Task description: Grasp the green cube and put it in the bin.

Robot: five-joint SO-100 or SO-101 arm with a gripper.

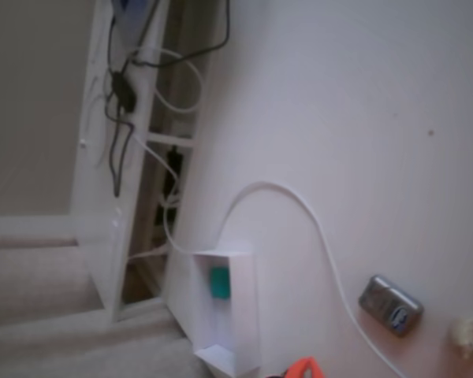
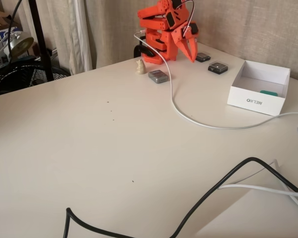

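Observation:
The green cube [image 1: 219, 282] [image 2: 268, 92] lies inside the bin [image 1: 243, 315] [image 2: 257, 102], a white open box near the table's right side in a fixed view. It rests on the bin floor, partly hidden behind the front wall. The orange arm is folded up at the back of the table. Its gripper [image 2: 192, 58] points down, well left of the bin, with the fingers meeting at the tips and nothing between them. Only an orange tip [image 1: 303, 368] shows at the bottom edge of the other fixed view.
A grey metallic device [image 2: 158, 76] [image 1: 390, 305] and a small cream figure [image 2: 140, 66] lie by the arm's base, with two dark devices [image 2: 217, 67] near the bin. A white cable [image 2: 188, 116] and a black cable [image 2: 213, 188] cross the table. A white slatted frame [image 1: 102, 197] holds cables.

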